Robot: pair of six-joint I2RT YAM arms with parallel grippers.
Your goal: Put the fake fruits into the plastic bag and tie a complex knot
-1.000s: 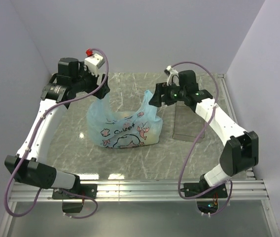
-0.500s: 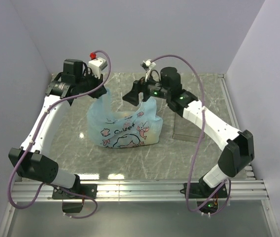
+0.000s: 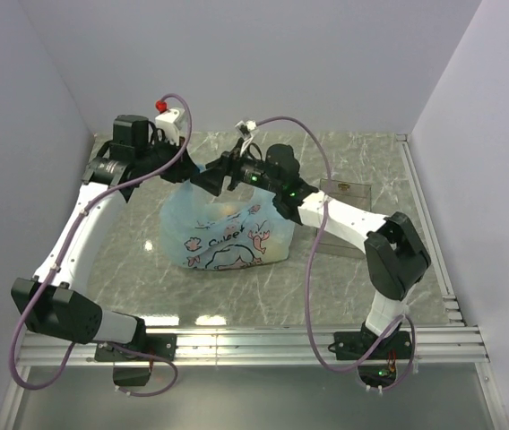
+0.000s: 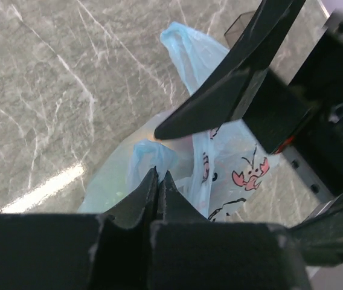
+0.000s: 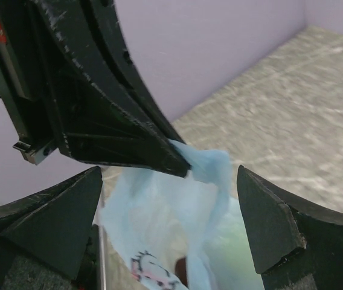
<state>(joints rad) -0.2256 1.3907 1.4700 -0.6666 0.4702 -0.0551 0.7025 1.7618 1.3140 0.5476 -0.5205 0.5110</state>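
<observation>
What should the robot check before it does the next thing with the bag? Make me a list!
1. Left hand shut on one handle of the plastic bag: ok, blue plastic is pinched at its tips.
2. Right hand open: ok, its fingers are spread wide.
3. Right hand lined up with the pinched handle: ok, in the right wrist view the handle shows between its fingers.
4. Second handle free: ok, nothing holds it.
5. All fake fruits inside: cannot tell, only colours show through the plastic.
6. Knot tied: not ok, the handles are apart.
</observation>
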